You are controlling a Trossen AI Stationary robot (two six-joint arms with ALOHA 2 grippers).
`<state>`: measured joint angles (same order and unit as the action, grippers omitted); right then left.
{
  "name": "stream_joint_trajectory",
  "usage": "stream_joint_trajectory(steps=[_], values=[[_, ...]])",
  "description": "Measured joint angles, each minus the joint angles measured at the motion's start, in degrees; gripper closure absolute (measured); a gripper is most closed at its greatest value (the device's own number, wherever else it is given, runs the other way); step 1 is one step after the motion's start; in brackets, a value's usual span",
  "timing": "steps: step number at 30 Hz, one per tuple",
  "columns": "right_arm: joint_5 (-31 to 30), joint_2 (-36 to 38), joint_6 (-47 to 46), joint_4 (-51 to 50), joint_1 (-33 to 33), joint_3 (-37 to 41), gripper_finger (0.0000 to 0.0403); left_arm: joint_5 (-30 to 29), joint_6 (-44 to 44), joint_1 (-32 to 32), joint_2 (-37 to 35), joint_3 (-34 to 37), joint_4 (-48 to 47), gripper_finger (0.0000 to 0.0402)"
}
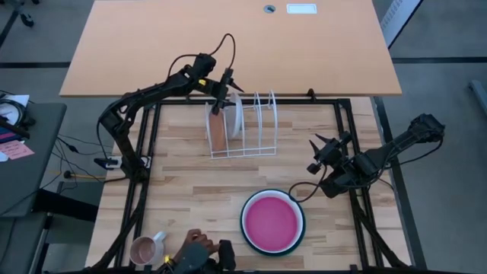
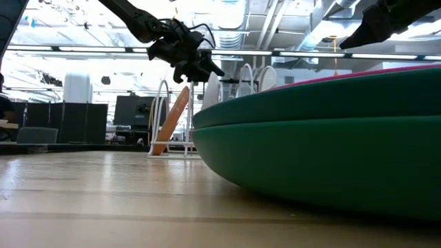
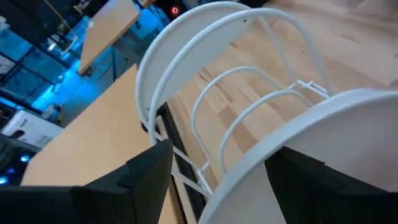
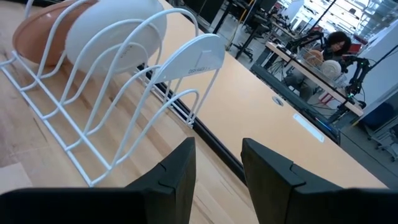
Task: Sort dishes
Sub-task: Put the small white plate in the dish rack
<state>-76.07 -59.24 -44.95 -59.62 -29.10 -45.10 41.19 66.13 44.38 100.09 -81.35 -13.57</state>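
A white wire rack (image 1: 242,128) stands at the table's far middle. An orange-brown plate (image 1: 218,134) leans on edge in its left slot, and a white plate (image 1: 237,116) stands on edge beside it. My left gripper (image 1: 228,94) hovers open over the rack. In the left wrist view its fingers (image 3: 134,180) stand on either side of the white plate's upper rim (image 3: 292,140). A magenta pink plate (image 1: 272,221) lies in a dark green plate (image 1: 245,222) at the near middle. My right gripper (image 1: 323,152) waits open and empty at the right, above the table. My left gripper comes at the white plate's upper rim (image 3: 273,155) slanting down from the far left, one finger on each side. One finger stands clear of the rim. The plate hides the other, so I cannot tell whether it touches. The plate stands on edge in the rack.
A small pink mug (image 1: 144,249) stands at the near left corner, with a dark object (image 1: 199,255) beside it at the near edge. The rack's right slots (image 1: 266,114) hold nothing. Bare wood lies left of the stacked plates. A tan desk (image 1: 228,46) lies beyond the far edge.
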Motion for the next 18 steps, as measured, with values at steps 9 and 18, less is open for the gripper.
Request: stream_joint_trajectory(steps=[9,18], values=[[1.2,0.0,0.0,-0.6,0.0,0.0,0.0266,-5.1,0.0,-2.2,-1.6,0.0,-1.8,0.0156],[1.3,0.0,0.0,-0.6,0.0,0.0,0.0266,-6.4,-3.0,-2.8,-2.4,0.0,-2.3,0.0156]])
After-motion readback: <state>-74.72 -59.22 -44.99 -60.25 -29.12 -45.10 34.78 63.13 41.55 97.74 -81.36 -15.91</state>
